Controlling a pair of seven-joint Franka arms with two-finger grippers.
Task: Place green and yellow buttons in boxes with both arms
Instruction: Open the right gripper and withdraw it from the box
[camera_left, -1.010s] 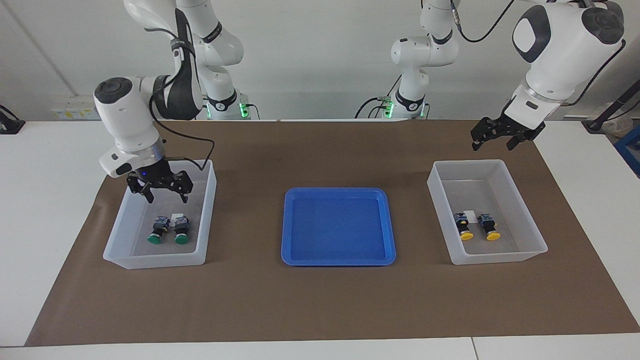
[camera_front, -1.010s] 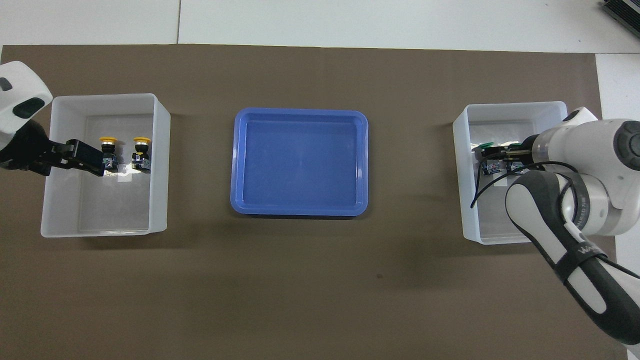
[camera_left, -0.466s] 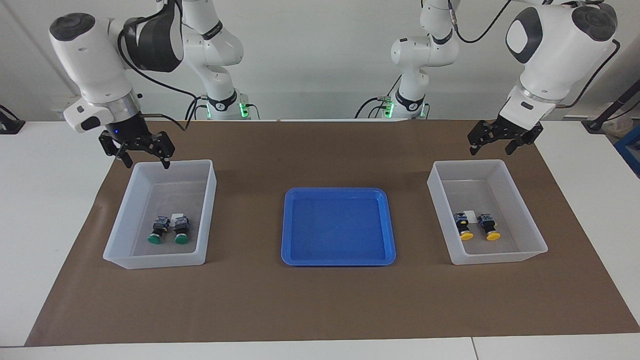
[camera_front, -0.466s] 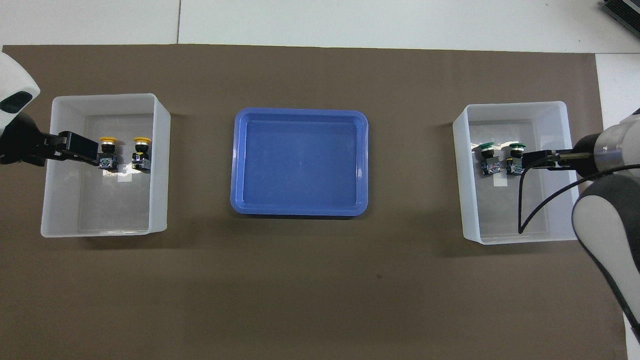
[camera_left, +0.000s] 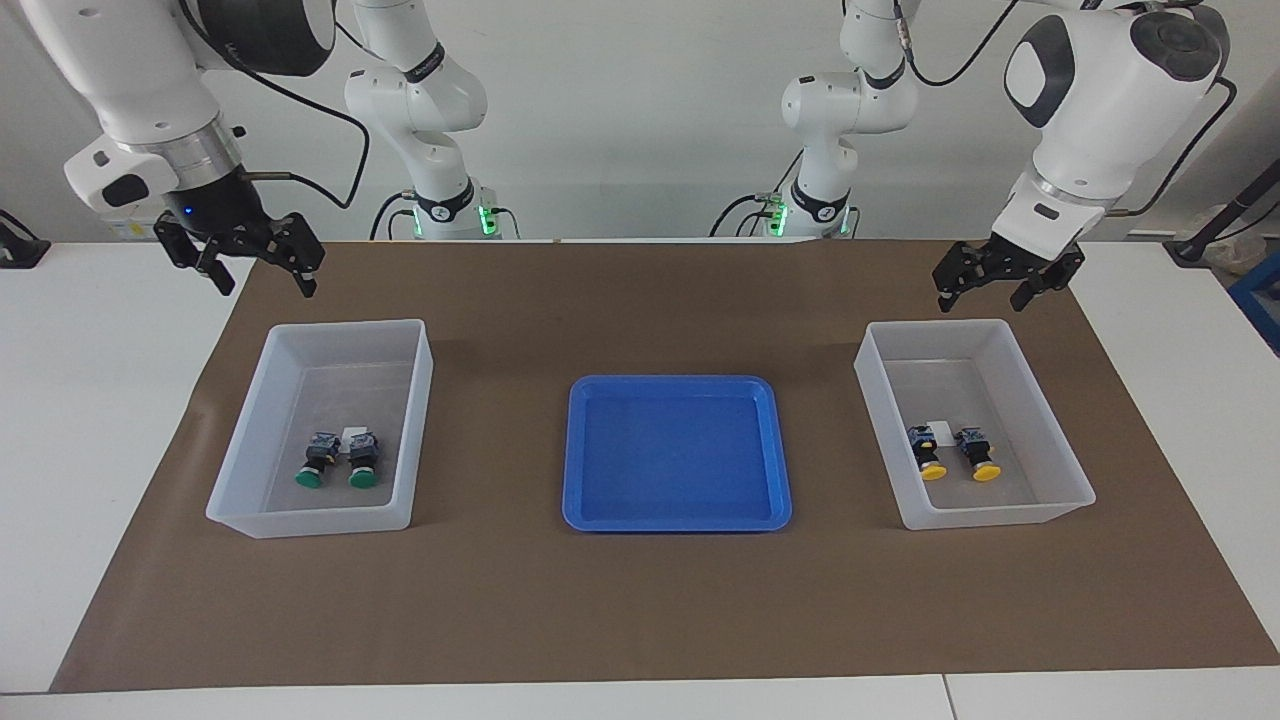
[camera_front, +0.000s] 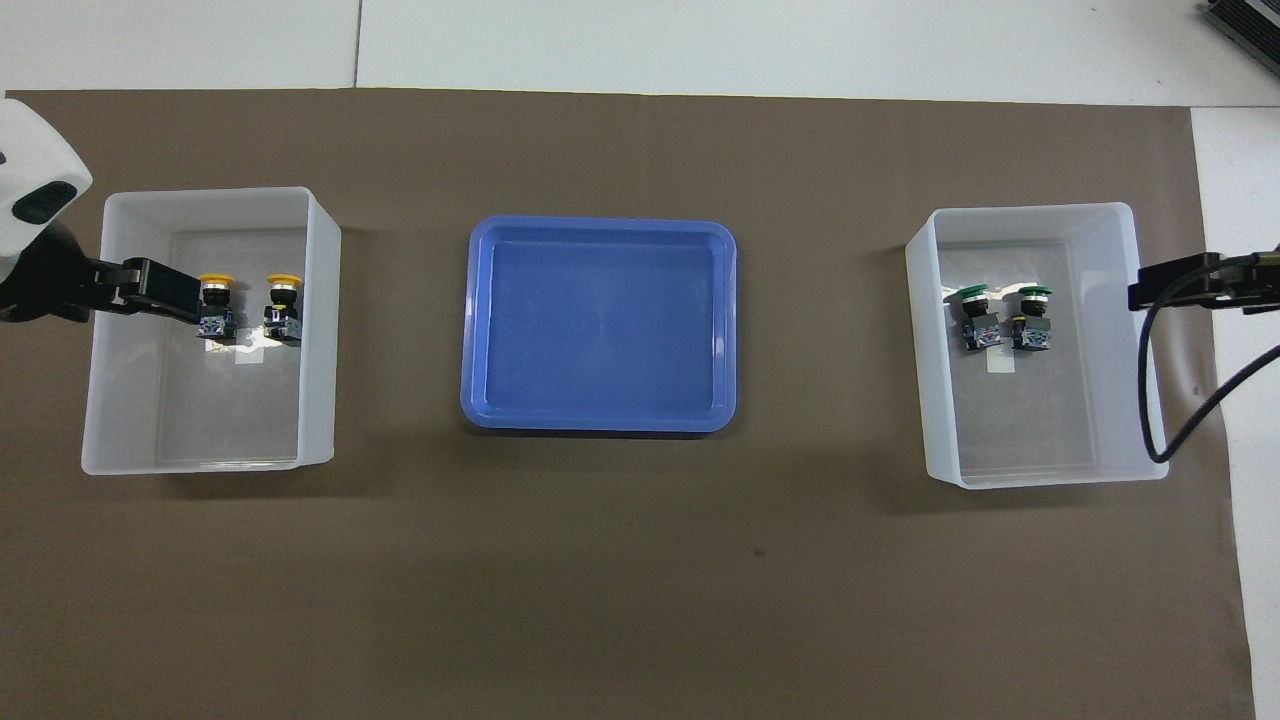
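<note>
Green buttons (camera_left: 335, 463) boxed, yellow buttons (camera_left: 955, 453) boxed

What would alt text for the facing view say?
Two green buttons lie in one white bin, two yellow buttons in another, an empty blue tray between; the open right claw and left claw hang raised.

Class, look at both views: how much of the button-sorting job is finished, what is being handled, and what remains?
Done: both green buttons lie in the box at the right arm's end; both yellow buttons lie in the other box. The blue tray holds nothing. In hand: nothing; the right end effector and left end effector hang open and empty. Left: apparently nothing to place.
</note>
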